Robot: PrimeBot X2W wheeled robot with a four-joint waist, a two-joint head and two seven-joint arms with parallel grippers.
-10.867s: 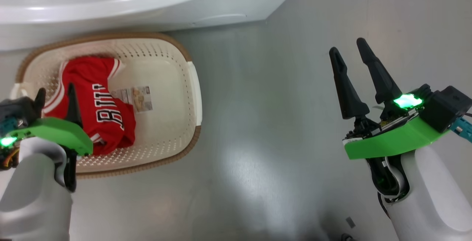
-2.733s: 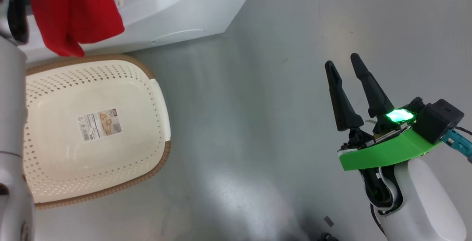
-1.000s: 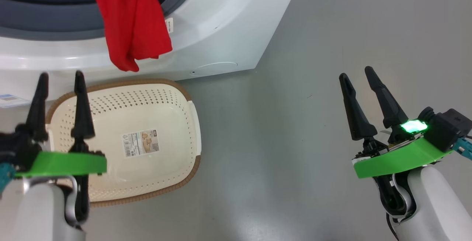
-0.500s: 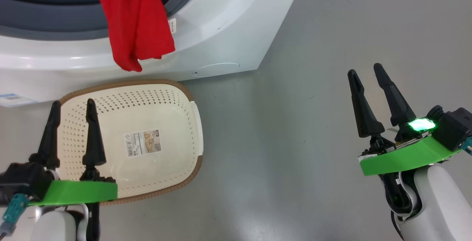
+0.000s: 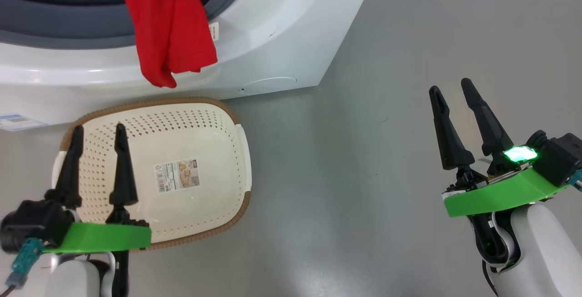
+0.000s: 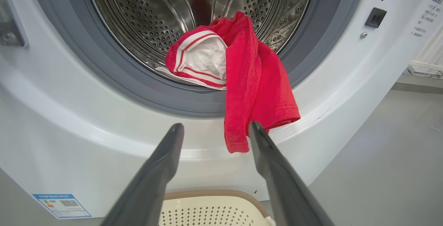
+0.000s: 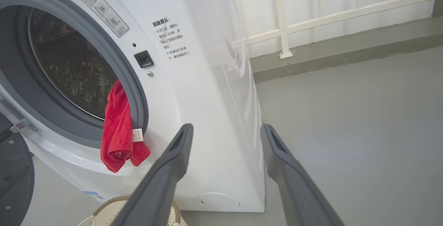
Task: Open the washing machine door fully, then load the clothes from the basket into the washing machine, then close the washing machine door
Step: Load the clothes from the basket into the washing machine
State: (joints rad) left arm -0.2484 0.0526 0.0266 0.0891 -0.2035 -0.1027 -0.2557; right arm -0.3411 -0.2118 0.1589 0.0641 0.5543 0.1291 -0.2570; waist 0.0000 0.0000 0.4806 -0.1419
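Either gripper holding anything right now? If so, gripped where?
Nothing is held. The left gripper and right gripper are both open and empty. The clothes hang from the washing machine opening, touching neither gripper.

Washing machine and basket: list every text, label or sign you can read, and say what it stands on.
"温馨提示:" heads the printed notice on the washing machine front.
Notice's smaller lines: too small to read.
Warning sticker, triangle sign: wording too small.
Energy sticker: too small.
Sticker in the basket: blurred.
Label on the clothes: too small.
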